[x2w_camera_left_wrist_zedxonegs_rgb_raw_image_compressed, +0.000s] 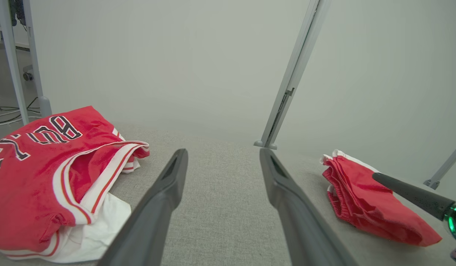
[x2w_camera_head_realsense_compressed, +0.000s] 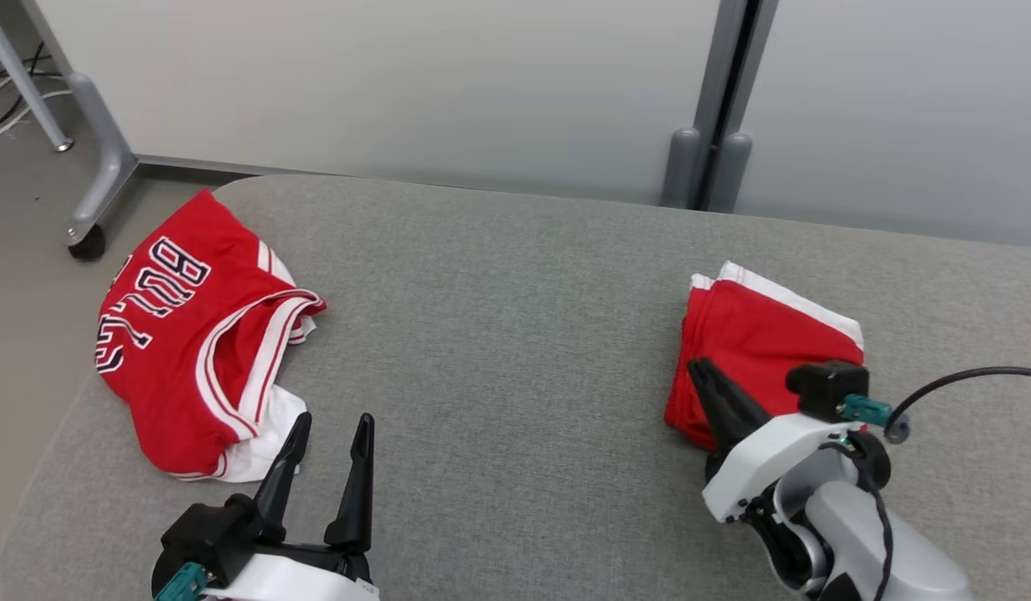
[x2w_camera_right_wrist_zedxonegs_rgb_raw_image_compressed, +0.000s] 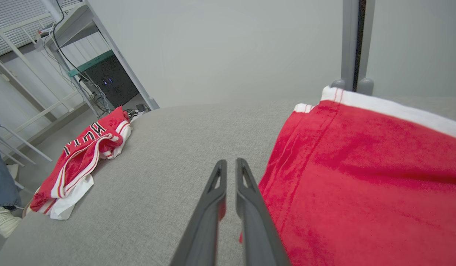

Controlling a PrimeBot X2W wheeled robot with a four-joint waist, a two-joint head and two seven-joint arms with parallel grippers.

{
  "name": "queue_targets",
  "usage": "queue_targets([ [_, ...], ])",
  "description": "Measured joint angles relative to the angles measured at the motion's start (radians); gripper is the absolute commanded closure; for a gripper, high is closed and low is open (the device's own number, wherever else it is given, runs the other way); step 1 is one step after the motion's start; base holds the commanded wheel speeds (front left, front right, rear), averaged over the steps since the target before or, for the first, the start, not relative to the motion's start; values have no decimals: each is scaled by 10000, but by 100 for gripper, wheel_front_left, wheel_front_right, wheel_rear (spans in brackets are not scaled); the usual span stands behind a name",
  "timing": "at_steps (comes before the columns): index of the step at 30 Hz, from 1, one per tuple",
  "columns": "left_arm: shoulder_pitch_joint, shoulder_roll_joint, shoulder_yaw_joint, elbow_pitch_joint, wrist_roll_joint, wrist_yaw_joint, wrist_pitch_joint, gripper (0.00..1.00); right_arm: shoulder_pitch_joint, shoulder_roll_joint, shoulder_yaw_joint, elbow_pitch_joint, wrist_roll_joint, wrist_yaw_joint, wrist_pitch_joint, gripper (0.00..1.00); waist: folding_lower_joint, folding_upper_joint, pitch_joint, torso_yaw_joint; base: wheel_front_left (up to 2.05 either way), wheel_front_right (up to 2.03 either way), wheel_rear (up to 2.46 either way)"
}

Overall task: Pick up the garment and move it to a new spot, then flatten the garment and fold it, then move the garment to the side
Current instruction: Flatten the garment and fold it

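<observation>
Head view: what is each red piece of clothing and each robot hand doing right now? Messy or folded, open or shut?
Jersey: crumpled, not folded, lying at the left end of the table.
Folded red garment: folded neatly, lying on the right side.
Left gripper: fingers wide open, holding nothing.
Right gripper: fingers shut, holding nothing.

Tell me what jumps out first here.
Two splashes of red on the grey table: a crumpled red jersey with white trim and block lettering at the left edge, and a folded red garment on the right. The right gripper is shut at the folded garment's near left edge, and the left gripper is open over the table beside the jersey.
</observation>
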Motion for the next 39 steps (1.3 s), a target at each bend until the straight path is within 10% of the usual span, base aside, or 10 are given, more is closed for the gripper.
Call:
queue_targets([
  [3,65,31,111,-113,4,40,0,0,83,-474,-443,-974,-58,0,-46,0,0,0,-100,-324,0,0,0],
  [12,174,-4,430,-372,79,130,0,0,1615,-1294,-2777,-3916,-1751,0,-65,0,0,0,-353,-1460,0,0,0],
  [25,419,-17,1400,-792,871,188,0,0,4059,-550,-5549,-5948,-3856,-2,-65,0,0,0,-419,-2483,0,0,0],
  [39,489,-341,1739,-493,1649,-138,0,0,4406,-207,-5820,-6042,-4418,0,-65,0,0,0,-348,-2481,0,0,0],
])
